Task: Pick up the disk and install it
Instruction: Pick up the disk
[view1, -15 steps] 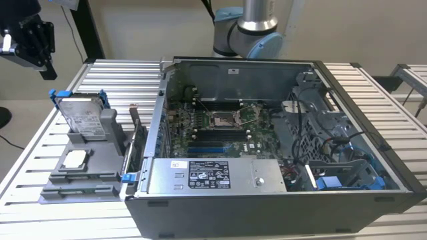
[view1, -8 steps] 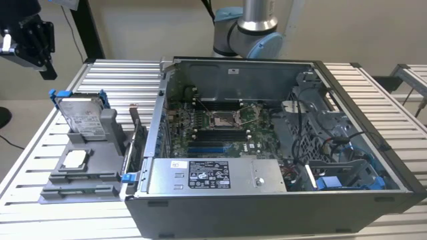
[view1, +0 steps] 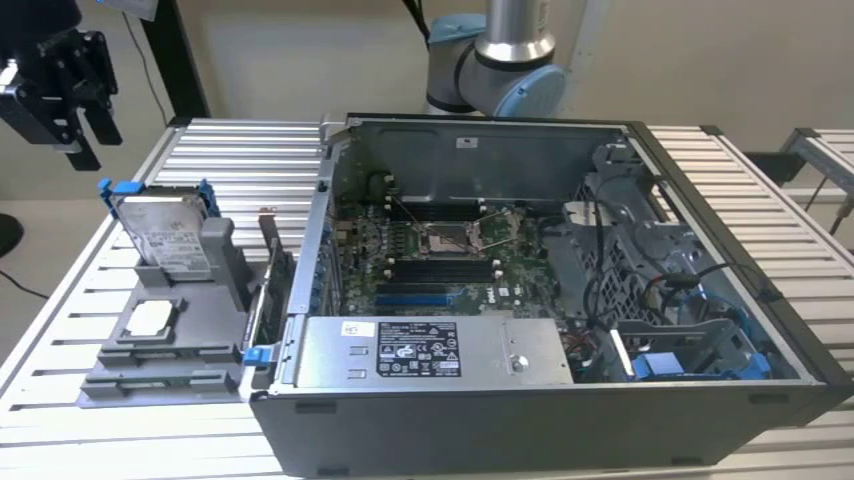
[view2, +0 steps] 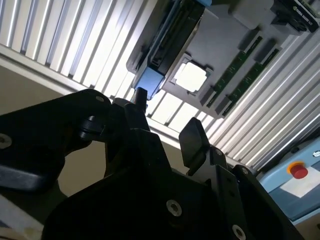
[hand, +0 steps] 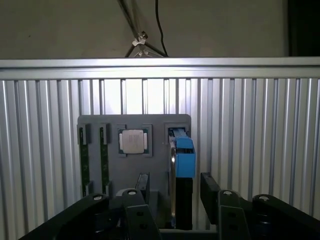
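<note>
The grey holder (view1: 200, 350), at the left of the exterior view on the slatted surface (view1: 240, 160), carries the disk (view1: 167, 235) standing on end in a slot. A small silver chip (view1: 151, 317) lies flat in a recess nearer the frame's lower edge. The disk's long axis runs up and down. Its white-labelled silver face looks toward the lower edge, with the blue frame's tabs on top. The hand (view1: 91, 148) hangs open and empty in the upper left, above the disk and apart from it.
</note>
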